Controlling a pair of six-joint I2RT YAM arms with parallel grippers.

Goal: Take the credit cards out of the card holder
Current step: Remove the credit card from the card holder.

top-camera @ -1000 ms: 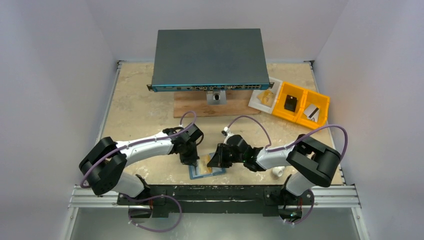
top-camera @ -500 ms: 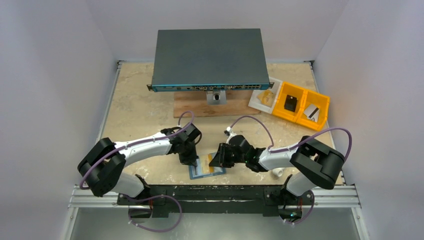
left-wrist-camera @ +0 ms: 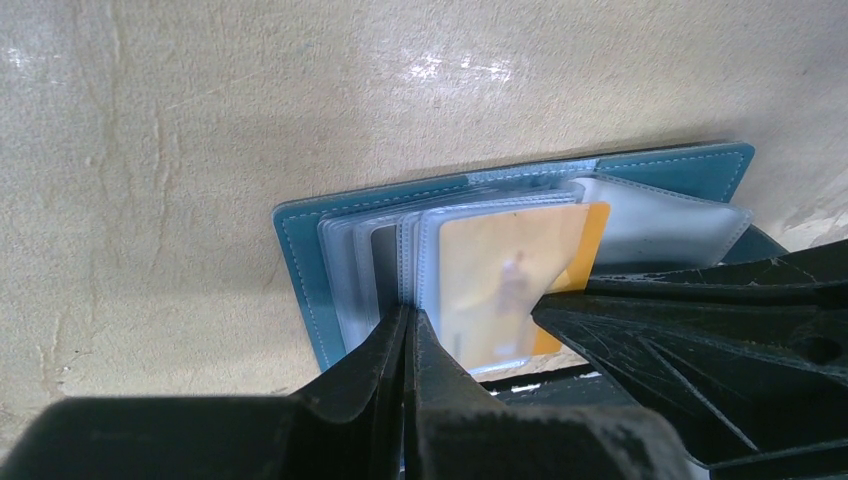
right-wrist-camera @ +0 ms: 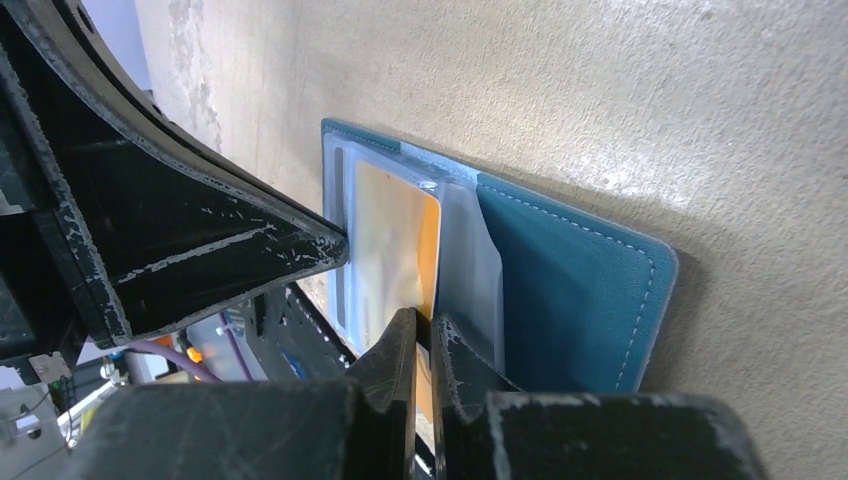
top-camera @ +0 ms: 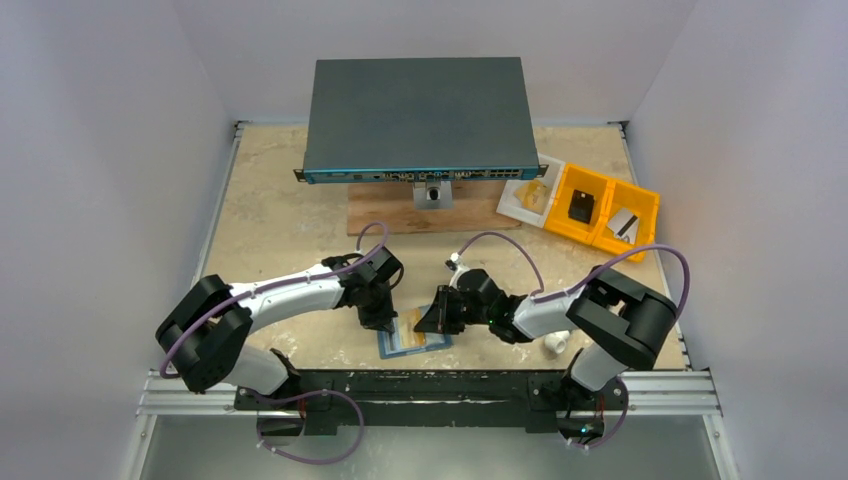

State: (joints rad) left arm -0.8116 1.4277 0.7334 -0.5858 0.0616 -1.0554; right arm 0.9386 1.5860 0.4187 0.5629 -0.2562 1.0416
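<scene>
The beige bench (top-camera: 280, 210) carries the blue card holder (left-wrist-camera: 298, 260), lying open and flat near the middle of its near edge. The left gripper (left-wrist-camera: 408, 325) is pinched together on the holder's clear sleeves. The right gripper (right-wrist-camera: 425, 328) is clamped on the edge of an orange credit card (left-wrist-camera: 500, 280) that sticks out of a sleeve.

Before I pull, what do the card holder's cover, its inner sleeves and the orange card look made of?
The card holder cover: matte teal leather or imitation, with pale stitching along the edge. The inner sleeves: soft clear plastic, glossy, slightly cloudy, seamed borders. The orange card: probably stiff smooth plastic; seen mostly through a sleeve, so not certain.
</scene>
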